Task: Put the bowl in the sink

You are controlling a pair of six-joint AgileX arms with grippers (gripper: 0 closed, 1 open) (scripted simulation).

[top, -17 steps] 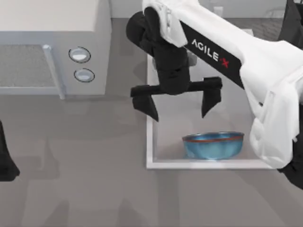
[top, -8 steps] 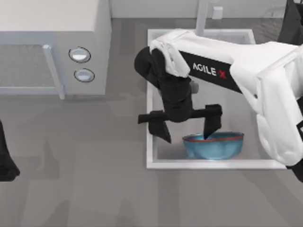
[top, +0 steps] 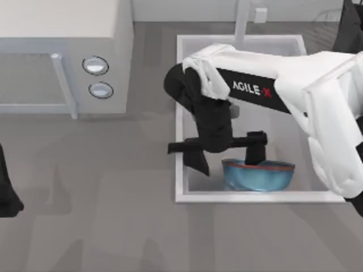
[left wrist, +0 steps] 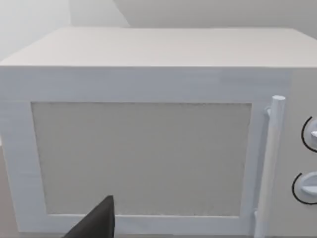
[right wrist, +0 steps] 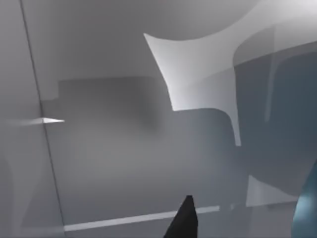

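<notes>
The blue bowl [top: 259, 175] with its red rim stands upright on the floor of the white sink [top: 180, 119], near the front wall. My right gripper [top: 227, 158] is open and low over the bowl's left side. One finger reaches down at the bowl's rim, and the other hangs just left of the bowl, above the sink floor. In the right wrist view a black fingertip [right wrist: 185, 218] shows over the grey sink floor, with the bowl [right wrist: 308, 210] at the picture's edge. My left arm [top: 5, 192] stays parked at the table's far left.
A white microwave [top: 62, 56] with two round knobs stands at the back left, and the left wrist view faces its door [left wrist: 143, 158]. The faucet post [top: 243, 20] rises behind the sink. Bare grey tabletop lies in front of the sink and the microwave.
My right gripper has come down and toward the sink's front, from above the basin to the bowl's left rim, staying open. The left arm has not moved.
</notes>
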